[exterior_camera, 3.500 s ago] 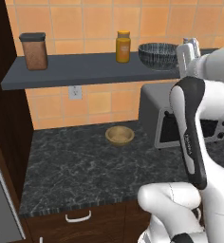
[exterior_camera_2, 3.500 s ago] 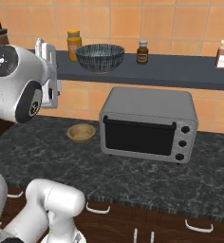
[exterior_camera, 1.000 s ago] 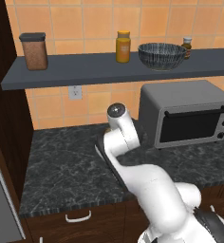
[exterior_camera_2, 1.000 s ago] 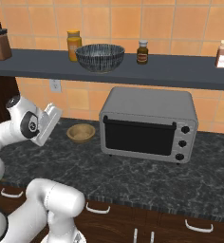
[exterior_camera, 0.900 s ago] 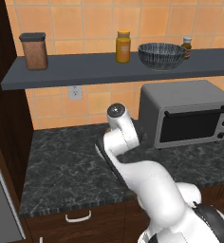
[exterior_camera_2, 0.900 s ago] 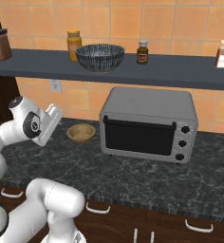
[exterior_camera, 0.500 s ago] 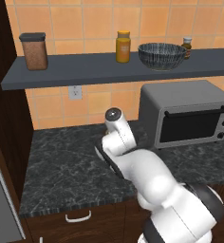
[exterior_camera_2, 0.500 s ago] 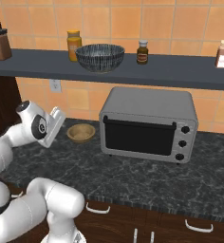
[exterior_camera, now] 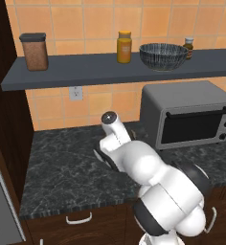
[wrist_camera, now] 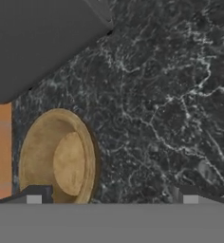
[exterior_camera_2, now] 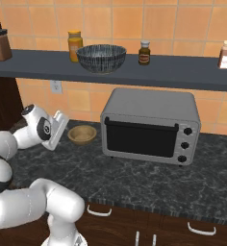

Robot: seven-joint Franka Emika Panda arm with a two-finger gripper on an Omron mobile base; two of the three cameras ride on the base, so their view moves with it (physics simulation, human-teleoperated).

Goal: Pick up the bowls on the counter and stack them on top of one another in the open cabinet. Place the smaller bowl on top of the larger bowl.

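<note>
The end effector (wrist_camera: 109, 197), fingers apart, has dropped toward the tan bowl (exterior_camera_2: 82, 134) on the counter (exterior_camera_2: 149, 182), left of the toaster oven (exterior_camera_2: 150, 126).

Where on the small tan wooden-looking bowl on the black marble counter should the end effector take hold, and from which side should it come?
Take the small tan wooden-looking bowl by its rim, coming down from above, one finger inside and one outside the wall. It sits upright and shallow on the black marble counter, so the rim is the only raised edge. The open end effector probably suits the rim section away from the grey toaster oven, where there is room.
</note>
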